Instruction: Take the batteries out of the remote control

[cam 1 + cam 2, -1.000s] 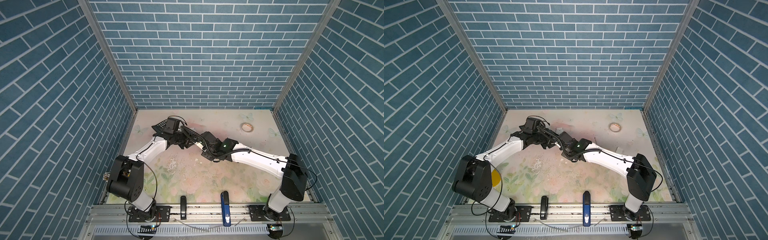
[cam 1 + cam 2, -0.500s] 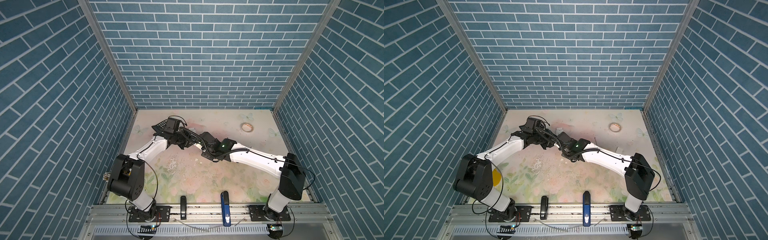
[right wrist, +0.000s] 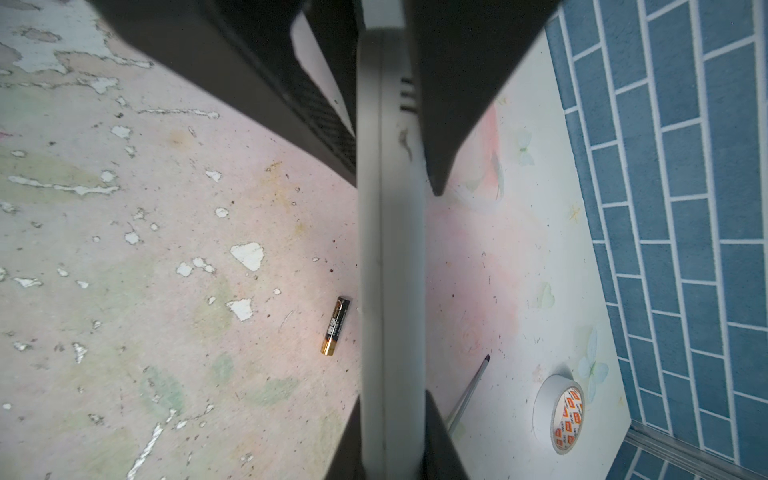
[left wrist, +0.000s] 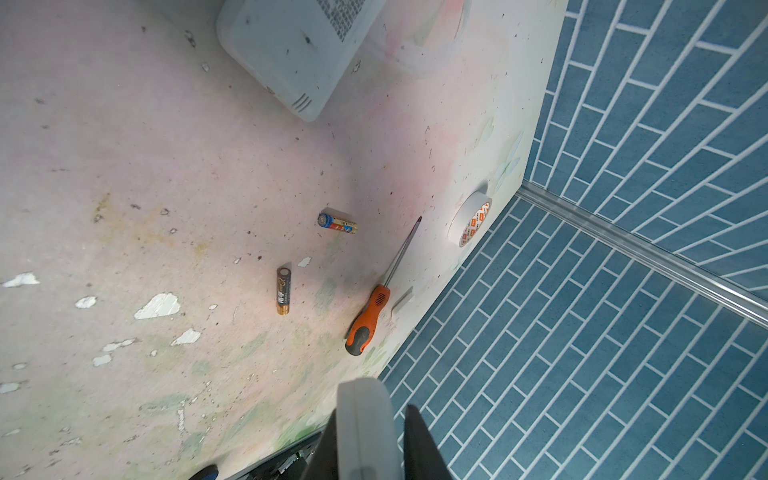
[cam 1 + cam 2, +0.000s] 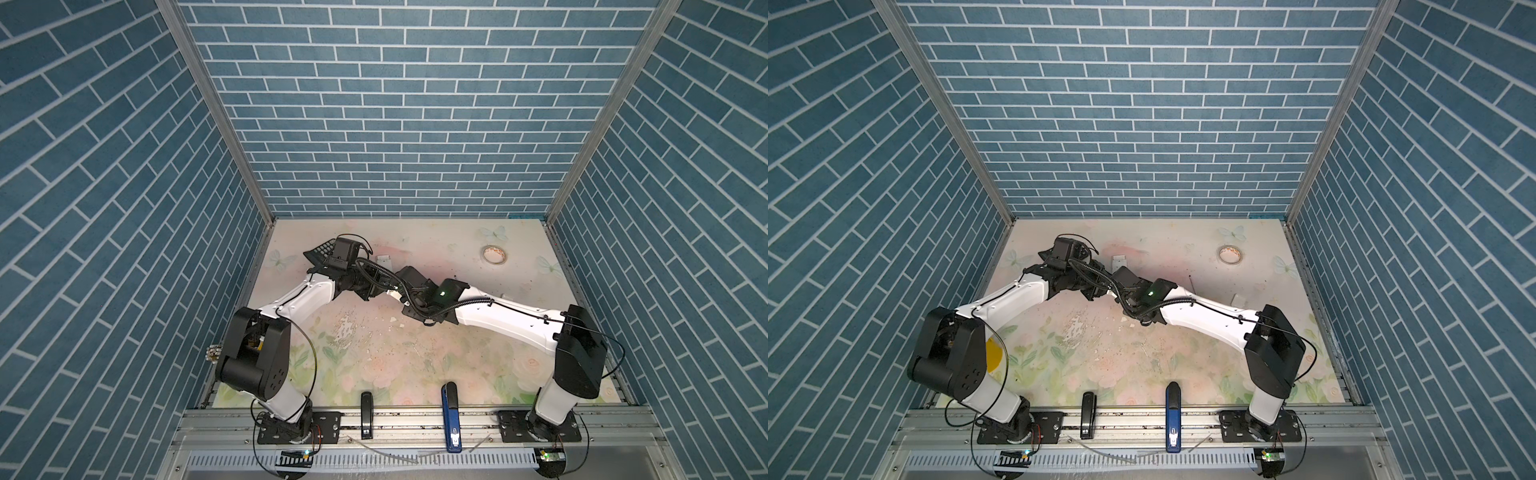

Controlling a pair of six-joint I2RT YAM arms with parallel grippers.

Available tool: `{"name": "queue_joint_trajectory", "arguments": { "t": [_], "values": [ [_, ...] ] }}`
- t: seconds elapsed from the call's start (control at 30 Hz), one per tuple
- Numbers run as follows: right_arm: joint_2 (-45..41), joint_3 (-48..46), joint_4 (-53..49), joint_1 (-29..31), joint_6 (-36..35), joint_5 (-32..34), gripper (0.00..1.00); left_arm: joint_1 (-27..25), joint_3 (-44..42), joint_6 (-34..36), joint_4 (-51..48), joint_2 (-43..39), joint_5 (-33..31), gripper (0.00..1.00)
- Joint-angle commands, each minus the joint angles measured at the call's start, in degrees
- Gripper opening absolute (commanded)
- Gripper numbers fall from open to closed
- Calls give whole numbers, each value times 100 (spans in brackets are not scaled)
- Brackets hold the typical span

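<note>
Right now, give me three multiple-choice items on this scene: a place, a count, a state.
1. Where is the tape roll? A) far right of the table B) near left corner C) in a gripper
2. Loose batteries in the left wrist view? A) one B) two C) four
3. The left gripper is: A) open B) shut on the white remote C) shut on a battery
Key: A, the tape roll lies far right in both top views; B, one blue-orange, one black-gold, lying apart; B, its fingers clamp the white remote.
</note>
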Motion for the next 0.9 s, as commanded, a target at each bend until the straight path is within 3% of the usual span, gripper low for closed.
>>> {"name": "queue_joint_trajectory", "arguments": {
  "t": [0.0,0.13,0.53,0.87],
  "values": [
    [28,380,265,-1,396,-303,0,-65,-92,264,749,-144,318,0],
    [-40,361,331,5,436,-217,0,-62,-158,95,1034,-138,327,0],
    [-70,356,416,-4,380,-72,26,6,-133,127,1212,-203,376,0],
    [-138,318,484,-4,301,63,40,56,-147,281,1003,-295,396,0]
  ]
}}
